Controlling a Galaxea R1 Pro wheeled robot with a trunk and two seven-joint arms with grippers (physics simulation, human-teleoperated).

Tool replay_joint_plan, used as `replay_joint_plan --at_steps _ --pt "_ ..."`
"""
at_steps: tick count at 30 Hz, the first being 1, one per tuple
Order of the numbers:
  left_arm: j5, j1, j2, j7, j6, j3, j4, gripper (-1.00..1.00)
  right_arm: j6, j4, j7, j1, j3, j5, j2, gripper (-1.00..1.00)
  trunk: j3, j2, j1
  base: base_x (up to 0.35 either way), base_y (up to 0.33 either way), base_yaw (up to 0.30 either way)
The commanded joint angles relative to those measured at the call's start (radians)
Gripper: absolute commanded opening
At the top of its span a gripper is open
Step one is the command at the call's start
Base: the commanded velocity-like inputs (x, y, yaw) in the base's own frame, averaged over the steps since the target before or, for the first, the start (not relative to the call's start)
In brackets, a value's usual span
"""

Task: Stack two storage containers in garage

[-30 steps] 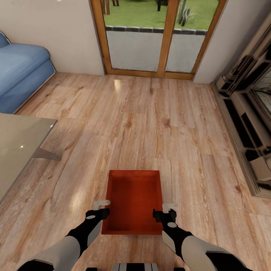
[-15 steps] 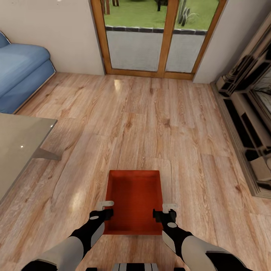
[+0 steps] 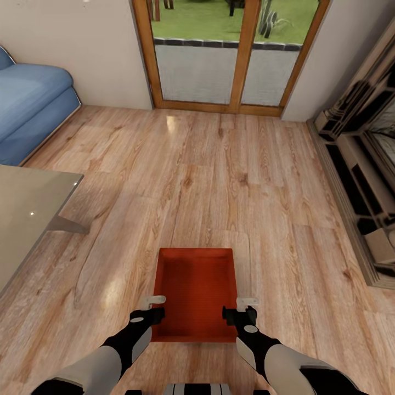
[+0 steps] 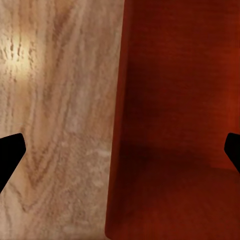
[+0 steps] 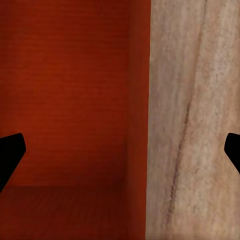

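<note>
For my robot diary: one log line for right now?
room: living room | box: on wood floor | left tool: open, astride box wall | right tool: open, astride box wall

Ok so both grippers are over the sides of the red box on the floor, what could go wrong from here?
1. Both the left gripper and the right gripper are open, each straddling a side wall of the storage container. If one closes first, the box may twist on the wood floor.
2. Both sit near the box's near end, so a lift may tip the far end down.
3. The glass table at the left could be clipped when turning away.
</note>
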Motion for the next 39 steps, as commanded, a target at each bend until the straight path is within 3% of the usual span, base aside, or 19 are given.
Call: replay_joint_plan --at_steps 1,18,39 --pt "0.010 0.000 0.000 0.006 0.002 -0.009 -0.001 1.00 -0.002 0.001 -0.004 -0.001 -0.007 0.010 0.000 1.00 0.000 0.000 0.000 0.000 0.000 0.000" --pt "0.012 0.000 0.000 0.010 -0.003 -0.008 -0.001 1.00 -0.003 0.001 -0.003 -0.001 -0.008 0.012 0.000 1.00 0.000 0.000 0.000 0.000 0.000 0.000" --pt "0.009 0.000 0.003 0.008 -0.002 -0.008 0.001 1.00 -0.004 0.001 -0.003 -0.001 -0.008 0.006 0.000 1.00 -0.066 -0.147 0.080 0.000 0.000 0.000"
